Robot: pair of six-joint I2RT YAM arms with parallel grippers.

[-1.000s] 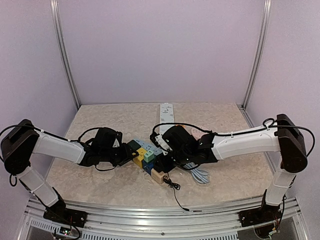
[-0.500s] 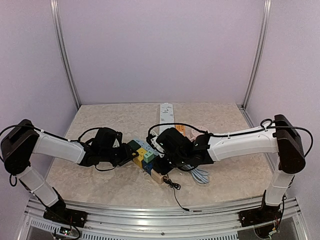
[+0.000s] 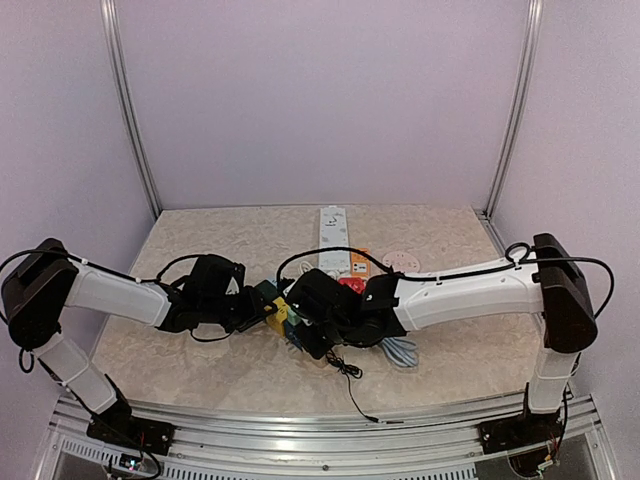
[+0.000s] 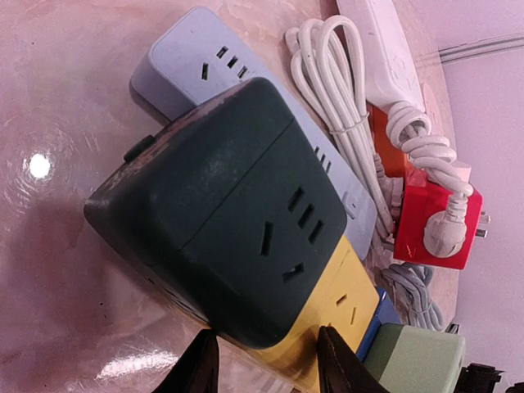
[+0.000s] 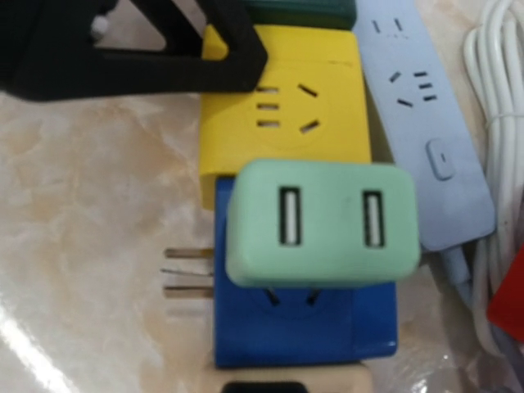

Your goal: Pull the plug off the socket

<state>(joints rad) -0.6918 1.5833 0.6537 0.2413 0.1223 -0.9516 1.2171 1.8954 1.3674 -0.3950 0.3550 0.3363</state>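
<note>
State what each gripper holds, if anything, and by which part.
Left gripper appears to clamp the yellow socket block, beside the dark green block. Right gripper: shut; whether it holds anything cannot be told.

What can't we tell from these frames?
- Left gripper: fingers straddle the yellow cube; contact is cut off by the left wrist view's bottom edge.
- Right gripper: shut, but on what is hidden under its own wrist in the top view and outside the right wrist view.
- Mint USB adapter: its body hides how deep it sits in the blue cube.
</note>
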